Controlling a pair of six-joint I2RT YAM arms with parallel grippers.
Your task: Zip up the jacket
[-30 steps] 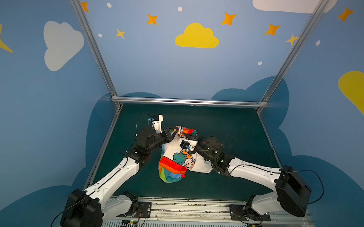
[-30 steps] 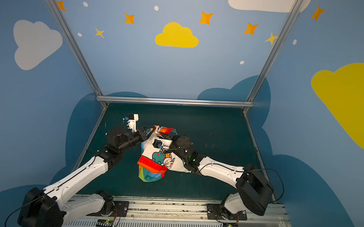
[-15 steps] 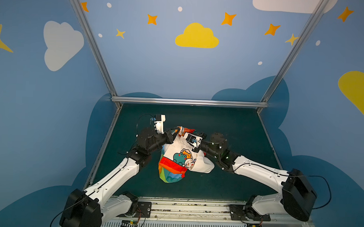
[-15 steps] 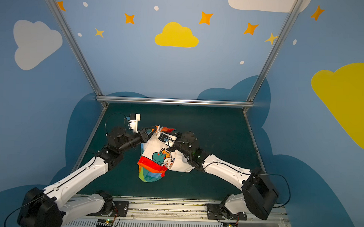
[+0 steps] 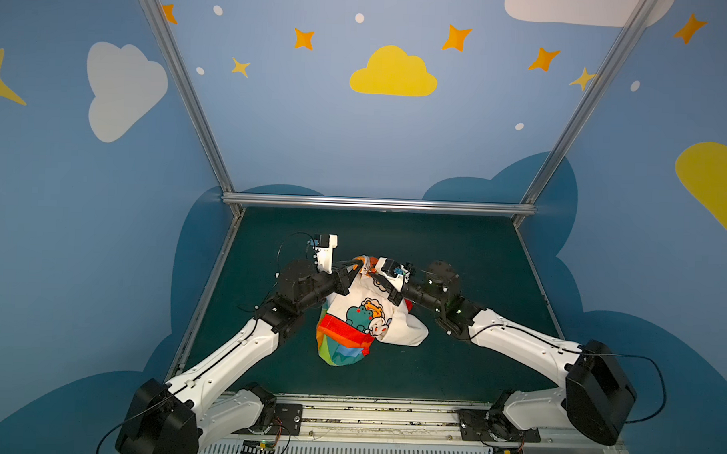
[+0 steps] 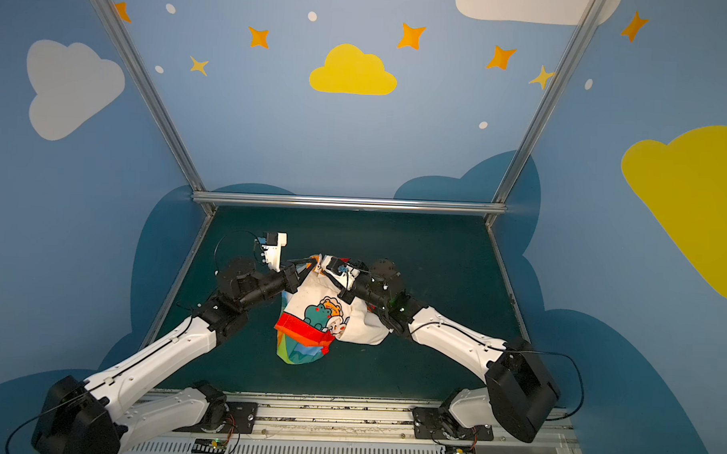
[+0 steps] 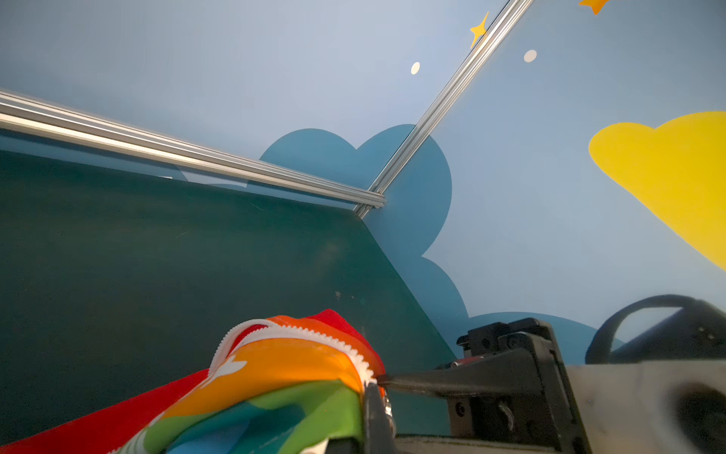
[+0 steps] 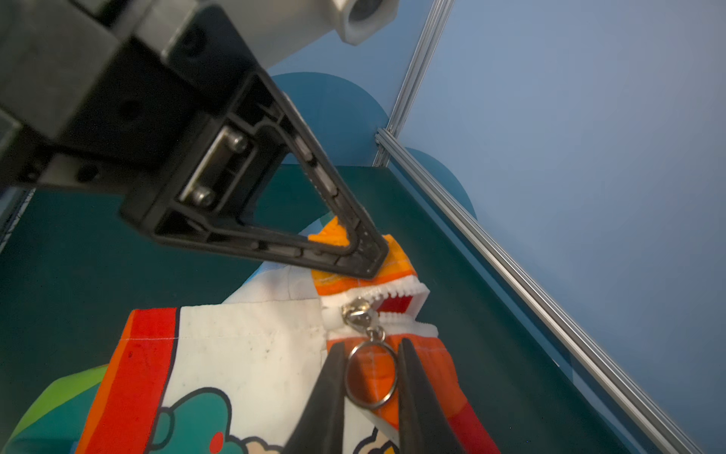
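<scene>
The jacket hangs crumpled between both arms over the green mat, with its white cartoon-print lining outward and its rainbow stripes below. My left gripper is shut on the jacket's orange top edge by the white zipper teeth. Just beside it, my right gripper is shut on the ring pull, which sits between its two black fingers. The silver slider lies close under the left pinch. Beyond it the teeth part for a short stretch.
A green mat covers the floor. A metal rail runs along its far edge, and slanted metal posts rise at the back corners. Blue painted walls close in the back and sides. The arm bases stand at the front edge.
My right gripper has moved up and away from the front with the ring pull, closer to the left gripper's pinch. The left arm has hardly moved.
</scene>
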